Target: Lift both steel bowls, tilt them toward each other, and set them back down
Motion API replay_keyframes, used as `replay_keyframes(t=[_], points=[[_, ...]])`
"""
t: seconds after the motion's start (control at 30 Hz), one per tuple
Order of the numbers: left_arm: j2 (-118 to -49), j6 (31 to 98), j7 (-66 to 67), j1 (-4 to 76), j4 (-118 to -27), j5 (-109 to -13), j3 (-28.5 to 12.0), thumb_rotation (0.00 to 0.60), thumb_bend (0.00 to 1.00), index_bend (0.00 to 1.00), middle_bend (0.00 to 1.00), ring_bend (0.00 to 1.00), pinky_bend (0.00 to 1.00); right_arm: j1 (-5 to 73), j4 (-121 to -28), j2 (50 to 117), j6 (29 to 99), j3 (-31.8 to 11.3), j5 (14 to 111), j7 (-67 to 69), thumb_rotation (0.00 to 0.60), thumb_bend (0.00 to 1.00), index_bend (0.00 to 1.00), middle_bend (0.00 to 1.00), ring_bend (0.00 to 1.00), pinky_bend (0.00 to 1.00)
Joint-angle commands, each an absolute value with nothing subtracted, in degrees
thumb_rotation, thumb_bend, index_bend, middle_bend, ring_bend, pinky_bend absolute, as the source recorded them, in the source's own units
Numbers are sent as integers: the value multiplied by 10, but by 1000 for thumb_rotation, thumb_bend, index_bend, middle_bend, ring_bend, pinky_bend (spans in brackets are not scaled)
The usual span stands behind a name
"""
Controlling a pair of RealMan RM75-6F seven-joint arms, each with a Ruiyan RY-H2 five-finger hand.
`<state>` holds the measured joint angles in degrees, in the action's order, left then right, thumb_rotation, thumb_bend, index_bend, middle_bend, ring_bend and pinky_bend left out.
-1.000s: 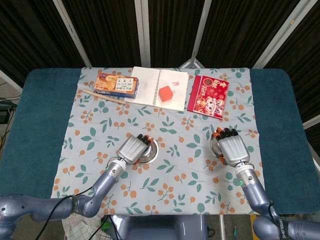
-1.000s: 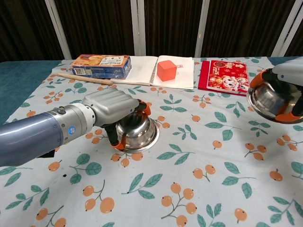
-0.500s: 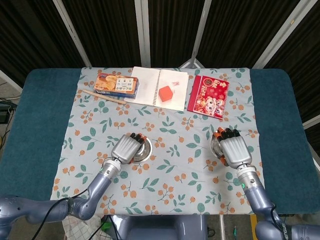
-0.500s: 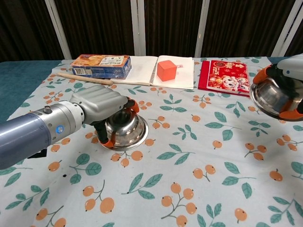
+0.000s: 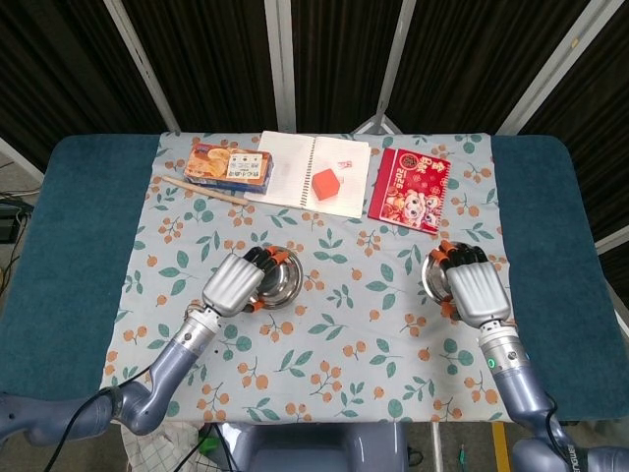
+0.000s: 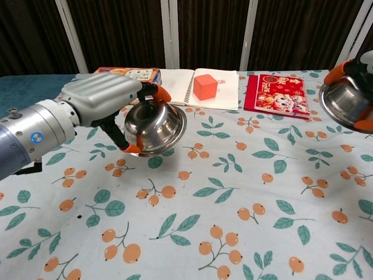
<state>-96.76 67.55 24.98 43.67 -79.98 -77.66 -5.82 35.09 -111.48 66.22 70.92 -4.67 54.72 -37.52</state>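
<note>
Chest view shows my left robot hand (image 6: 102, 96) gripping the left steel bowl (image 6: 152, 127) by its rim, lifted clear of the floral cloth (image 6: 233, 192) on the tabletop and tipped so its mouth faces inward to the right. At the far right edge my right robot hand (image 6: 362, 70) holds the right steel bowl (image 6: 345, 102), also raised off the cloth and tilted, its open side turned toward the left bowl; only part of this hand is in frame. From the head view, both bowls sit under my knuckles, well apart from each other. Behind them along the far edge lie a biscuit box (image 5: 227, 165), a wooden stick (image 5: 214, 192), an open notebook (image 5: 295, 167) with a red cube (image 5: 325, 183) on it, and a red booklet (image 5: 410, 185).
</note>
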Motion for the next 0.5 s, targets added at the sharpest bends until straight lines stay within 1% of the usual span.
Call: replay_keyframes(t=[0.03,0.13,0.27,0.3,0.47,0.5], points=[[-967,765,121,412,-753,-872,-41,600,348,533,649,576,794,323,-1110,650,715,-72,614,-232,600,334,651,558,558,719],[-984,844,12,396,-698,-930,-34,600,348,524,641,571,789,299,-1118,634,706,-96,646,-66,600,334,652,558,558,719],[-1006,898,-64,385,-625,-956,-35,600,347,519,636,568,786,278,-1128,603,677,-132,653,133,600,334,653,558,558,719],[-1014,912,-83,383,-602,-962,-36,600,347,519,636,567,786,273,-1129,590,657,-144,646,200,600,334,656,559,558,719],[-1040,964,-138,387,-543,-987,-46,600,346,517,633,566,785,267,-1132,537,553,-180,616,410,600,333,672,567,560,719],[-1047,981,-147,389,-527,-997,-47,600,346,517,633,566,785,264,-1132,524,519,-192,611,477,600,332,672,567,560,719]])
